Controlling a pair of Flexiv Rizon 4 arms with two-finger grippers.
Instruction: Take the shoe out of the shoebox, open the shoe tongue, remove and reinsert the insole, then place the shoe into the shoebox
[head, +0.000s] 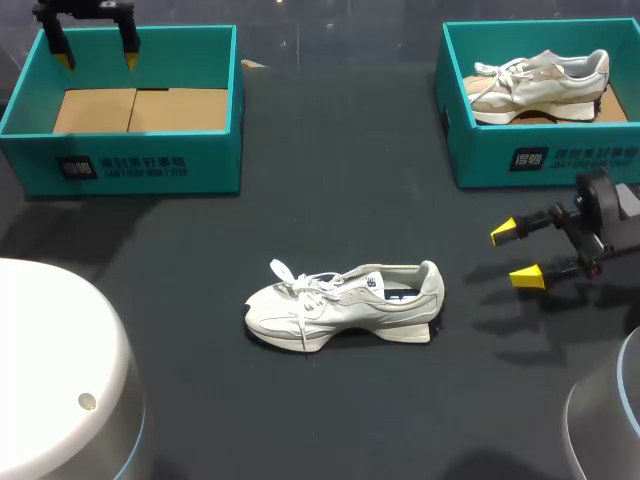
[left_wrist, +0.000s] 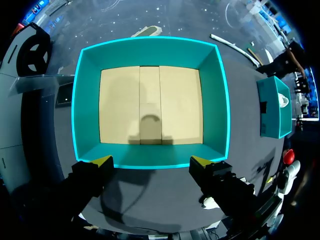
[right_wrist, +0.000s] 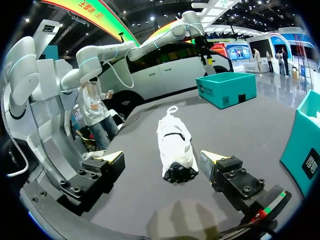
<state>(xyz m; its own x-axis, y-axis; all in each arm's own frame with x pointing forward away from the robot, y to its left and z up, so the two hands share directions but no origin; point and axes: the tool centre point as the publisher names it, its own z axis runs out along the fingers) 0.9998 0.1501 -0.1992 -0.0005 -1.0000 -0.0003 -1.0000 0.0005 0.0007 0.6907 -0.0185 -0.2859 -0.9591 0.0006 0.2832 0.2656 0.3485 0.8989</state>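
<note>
From above, the white lace-up sneaker (head: 345, 305) lies on its sole on the dark surface (head: 330, 180), near the middle, toe towards my left side, touched by nothing. My left end effector (head: 97, 55) hangs released over the teal cardboard shoebox (head: 130, 160) at my left, whose tan floor shows. My right end effector (head: 516, 253) is released too, fingers spread, off to the heel side of the sneaker and apart from it. A second teal shoebox (head: 540, 160) at my right holds a beige and white sneaker (head: 540, 85).

From my left wrist, the left end effector (left_wrist: 151, 161) is spread wide and holds nothing, with the teal cardboard shoebox (left_wrist: 150, 52) straight below and ahead of it.

From my right wrist, the right end effector (right_wrist: 162, 158) is spread with nothing gripped. The white lace-up sneaker (right_wrist: 175, 140) lies ahead of the fingers, heel nearest them. The teal cardboard shoebox (right_wrist: 227, 89) stands beyond it.
</note>
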